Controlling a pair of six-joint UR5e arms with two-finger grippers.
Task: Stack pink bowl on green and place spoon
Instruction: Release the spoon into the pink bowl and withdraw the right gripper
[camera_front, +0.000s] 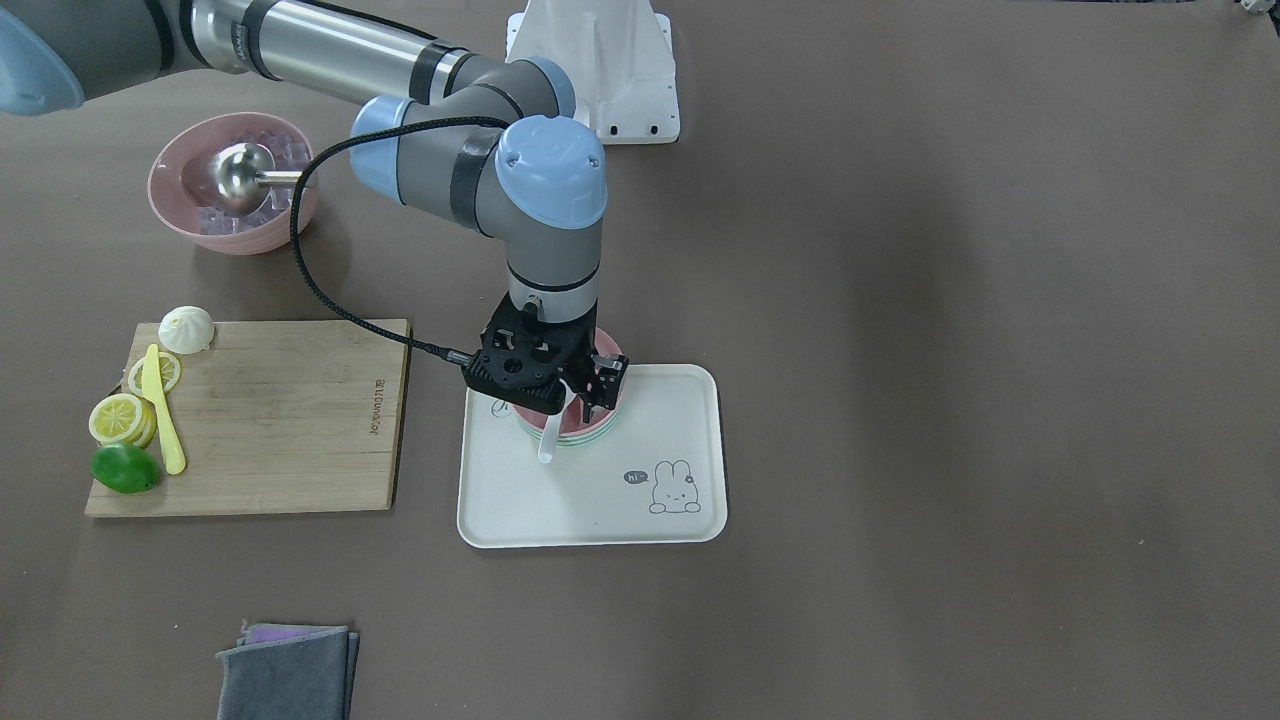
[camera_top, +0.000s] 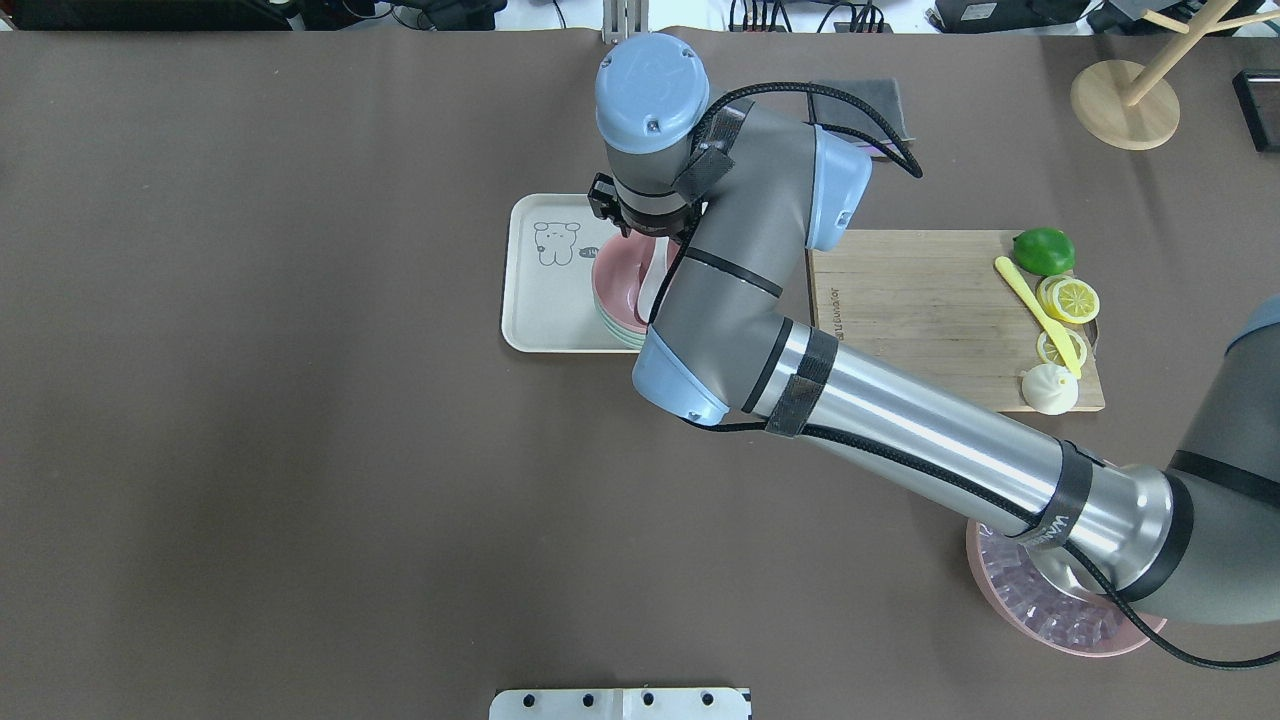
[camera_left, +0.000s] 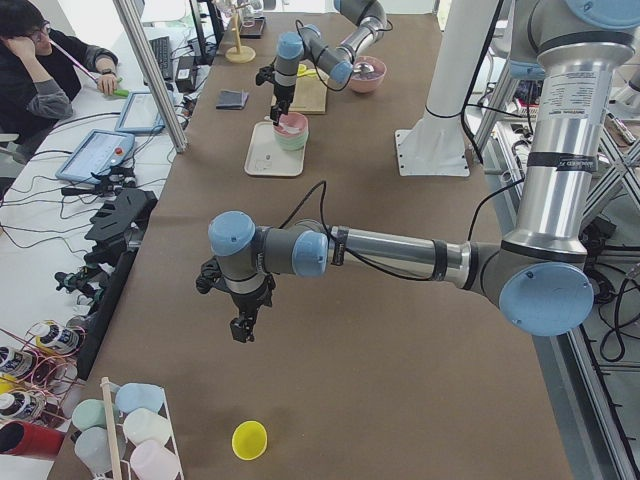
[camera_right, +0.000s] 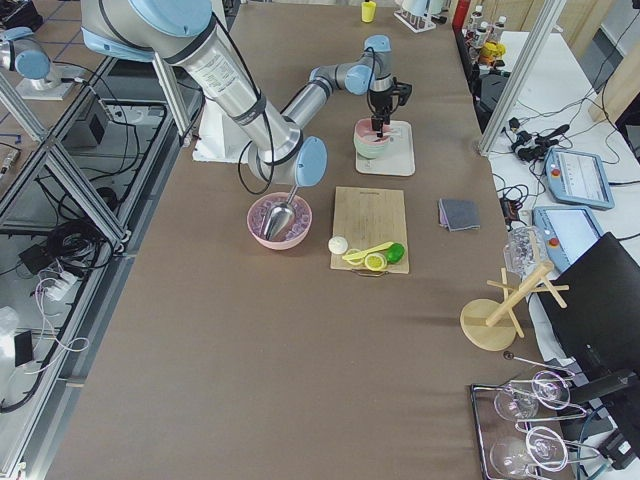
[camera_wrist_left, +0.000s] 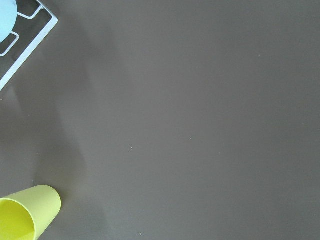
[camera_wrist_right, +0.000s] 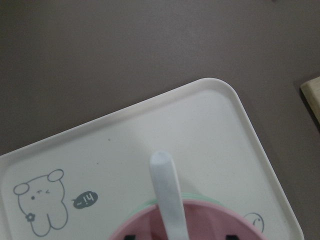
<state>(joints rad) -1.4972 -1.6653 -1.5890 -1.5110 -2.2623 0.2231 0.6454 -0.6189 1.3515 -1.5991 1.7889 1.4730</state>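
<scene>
The pink bowl (camera_top: 620, 275) sits stacked in the green bowl (camera_top: 614, 331) on the white rabbit tray (camera_front: 600, 500). A white spoon (camera_front: 550, 440) lies in the pink bowl, its handle sticking out over the rim; it also shows in the right wrist view (camera_wrist_right: 167, 195). My right gripper (camera_front: 587, 400) hangs straight down over the bowls, open, its fingertips (camera_wrist_right: 130, 236) apart on either side of the spoon. My left gripper (camera_left: 240, 330) hovers over bare table far from the tray. It shows only in the exterior left view, so I cannot tell its state.
A large pink bowl (camera_front: 235, 185) with ice cubes and a metal scoop stands near the right arm's base. A wooden cutting board (camera_front: 270, 415) carries lemon slices, a lime, a yellow knife and a bun. A grey cloth (camera_front: 285, 670) lies near the edge. A yellow cup (camera_wrist_left: 25, 215) lies below the left gripper.
</scene>
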